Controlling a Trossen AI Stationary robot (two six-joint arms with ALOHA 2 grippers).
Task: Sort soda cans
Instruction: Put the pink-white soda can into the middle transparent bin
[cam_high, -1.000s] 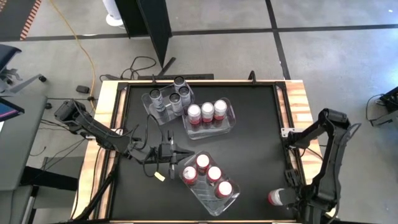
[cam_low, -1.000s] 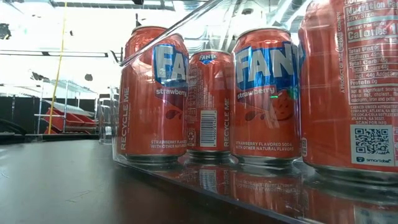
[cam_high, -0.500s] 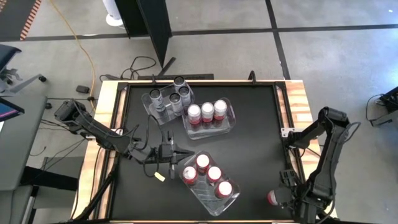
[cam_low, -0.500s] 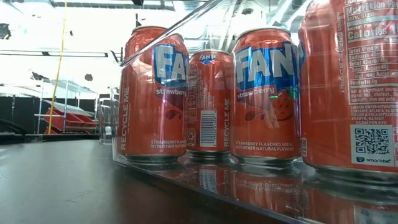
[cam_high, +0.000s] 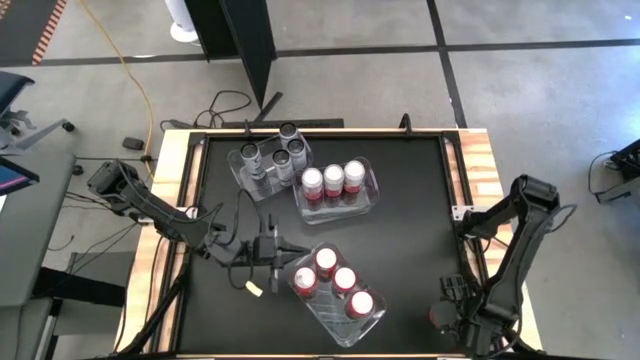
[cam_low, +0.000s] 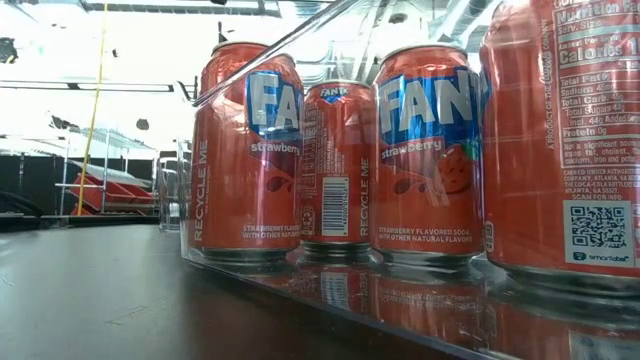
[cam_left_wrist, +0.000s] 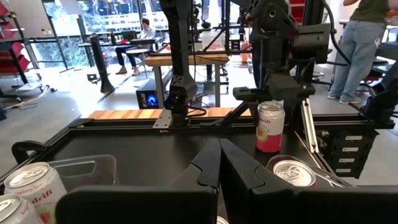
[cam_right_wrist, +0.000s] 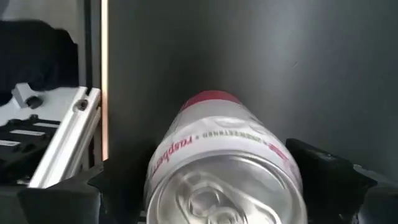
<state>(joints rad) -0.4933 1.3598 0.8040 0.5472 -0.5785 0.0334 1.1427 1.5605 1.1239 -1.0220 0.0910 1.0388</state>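
One loose raspberry can (cam_right_wrist: 227, 165) sits between my right gripper's (cam_high: 447, 312) open fingers, so I centre before closing; left gripper (cam_high: 290, 249) waits shut.

Black bench (cam_high: 410, 230) (wood side rails) carries three clear bins: dark cans bin (cam_high: 262, 172), red cans bin (cam_high: 338, 200), angled bin (cam_high: 345, 312). One loose can (cam_high: 437, 316) near right corner.

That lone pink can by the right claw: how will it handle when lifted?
The lone pink can stands upright, tall and narrow, so a nudge could tip it, then it would roll. Its smooth round wall may slip. The right claw stands open around it; the tab looks unopened, so probably full and heavy.
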